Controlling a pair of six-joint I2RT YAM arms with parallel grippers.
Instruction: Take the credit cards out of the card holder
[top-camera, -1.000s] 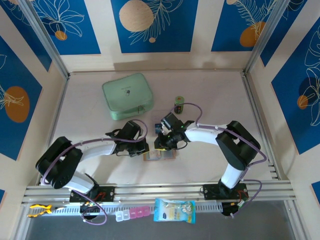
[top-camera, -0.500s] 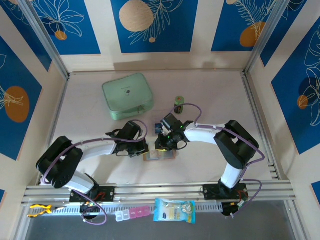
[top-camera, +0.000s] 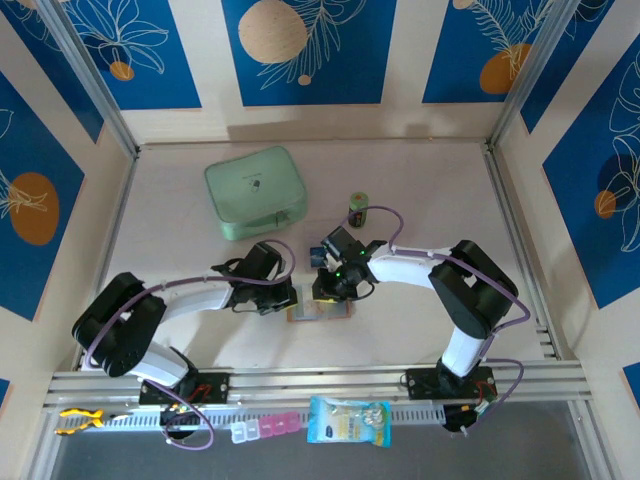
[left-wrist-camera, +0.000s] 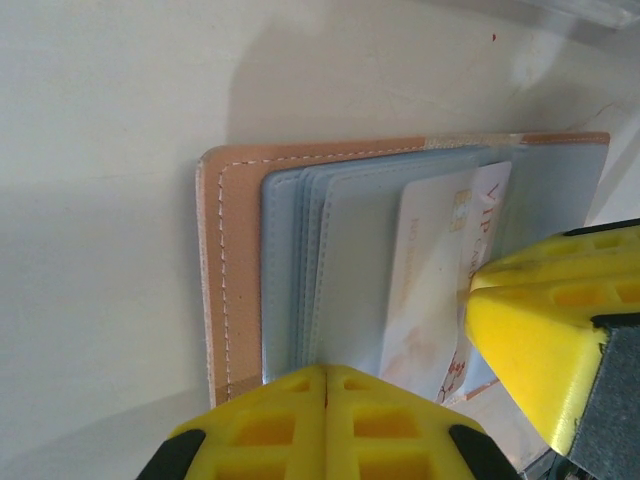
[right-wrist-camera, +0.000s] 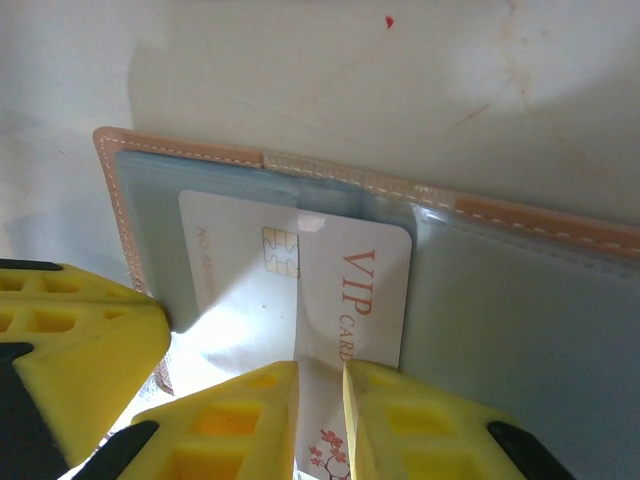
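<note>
Pincer state: right pincer is showing only a thin slit between its tips, narrow, not wide. The tips are sitting over the near end of the card, and white card face is showing through the slit. Pinching or just pressing down: not pinching yet.
Other pincer: left pincer is sitting fully closed and holding nothing, its tips resting at the near edge of the card holder, just beside the card.
Card position: lying flat on the opened card holder among the clear sleeves. One long side is seemingly tucked under a sleeve, the other is lying bare.
Long axis: running from the holder's stitched far edge straight toward the right pincer, with the lettering reading along it.
Key relation: card is lying directly ahead of the right pincer and touching its tips; left pincer is sitting off to the card's side.
Nearer arm: right.
Coming move, judged: dragging sideways out of the sleeve's open side is looking like the way out, with the left pincer bracing the holder.
Holder on table: lying between the two pincers, near the front middle.
</note>
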